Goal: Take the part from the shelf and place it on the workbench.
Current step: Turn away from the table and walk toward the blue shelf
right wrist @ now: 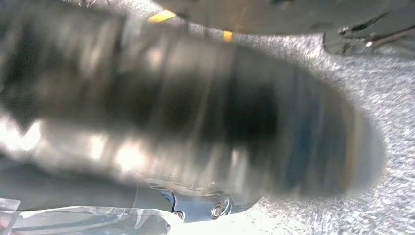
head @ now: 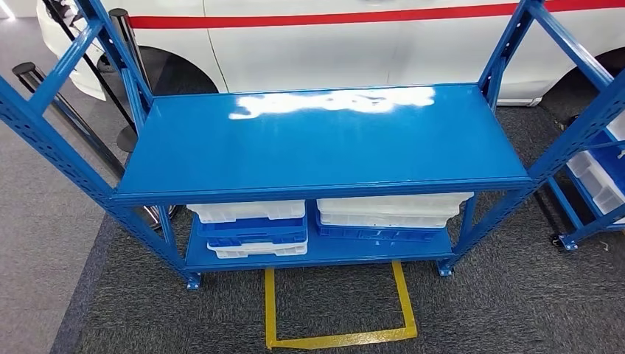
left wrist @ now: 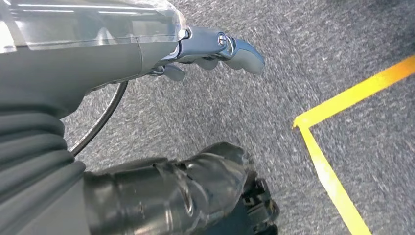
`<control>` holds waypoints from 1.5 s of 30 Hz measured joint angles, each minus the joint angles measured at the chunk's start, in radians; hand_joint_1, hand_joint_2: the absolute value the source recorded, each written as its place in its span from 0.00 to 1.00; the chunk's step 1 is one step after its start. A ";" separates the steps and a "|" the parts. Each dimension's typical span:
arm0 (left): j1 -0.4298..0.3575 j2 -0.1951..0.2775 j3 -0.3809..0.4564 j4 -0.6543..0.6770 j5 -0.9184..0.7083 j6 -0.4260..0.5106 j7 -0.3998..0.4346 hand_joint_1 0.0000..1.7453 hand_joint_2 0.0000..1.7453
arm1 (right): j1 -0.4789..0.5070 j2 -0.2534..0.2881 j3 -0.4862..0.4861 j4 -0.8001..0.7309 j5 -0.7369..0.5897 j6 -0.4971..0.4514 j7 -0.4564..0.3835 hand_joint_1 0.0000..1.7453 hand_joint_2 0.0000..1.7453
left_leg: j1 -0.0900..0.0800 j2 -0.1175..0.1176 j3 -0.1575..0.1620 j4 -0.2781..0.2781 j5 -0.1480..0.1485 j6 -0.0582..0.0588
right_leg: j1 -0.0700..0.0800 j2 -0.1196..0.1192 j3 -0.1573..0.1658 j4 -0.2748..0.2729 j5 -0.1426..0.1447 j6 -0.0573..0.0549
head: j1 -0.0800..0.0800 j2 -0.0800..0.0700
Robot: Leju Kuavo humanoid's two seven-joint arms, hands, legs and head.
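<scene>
Head view: blue rack (head: 324, 140) top bare, yellow tape (head: 339, 335) outline before it.

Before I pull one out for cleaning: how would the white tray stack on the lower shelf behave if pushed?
The white trays look like stiff moulded plastic, probably light for their size. They lie flat and low on the blue trays, so tipping seems unlikely; sliding is likelier. Being only nested, the top one may shift off the rest.
</scene>
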 joint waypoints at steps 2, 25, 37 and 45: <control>0.001 0.000 0.000 0.000 -0.002 0.001 -0.001 0.00 1.00 | 0.000 0.000 0.000 0.000 0.001 0.001 0.004 0.00 1.00 | 0.004 -0.005 -0.043 0.097 -0.059 -0.009 | -0.001 0.000 0.001 -0.004 0.002 -0.009 | -0.001 0.000; 0.067 0.068 -0.336 -0.055 0.418 -0.103 0.133 0.00 1.00 | 0.079 -0.074 0.282 -0.055 -0.350 0.122 -0.002 0.00 1.00 | -0.001 -0.003 0.021 -0.034 0.022 0.030 | -0.002 0.001 -0.008 0.050 -0.017 0.029 | 0.001 0.000; 0.130 0.116 -0.535 -0.087 0.669 -0.172 0.215 0.00 1.00 | 0.101 -0.120 0.473 -0.095 -0.559 0.189 -0.009 0.00 1.00 | 0.007 -0.006 -0.098 0.230 -0.100 -0.016 | 0.002 0.002 0.011 -0.004 -0.007 -0.013 | -0.001 0.000; 0.193 0.145 -0.659 -0.075 0.824 -0.214 0.265 0.00 0.00 | 0.086 -0.150 0.593 -0.161 -0.688 0.230 -0.011 0.00 1.00 | 0.002 -0.007 0.018 -0.032 0.021 0.018 | 0.006 0.004 0.016 0.002 -0.016 0.018 | -0.001 0.000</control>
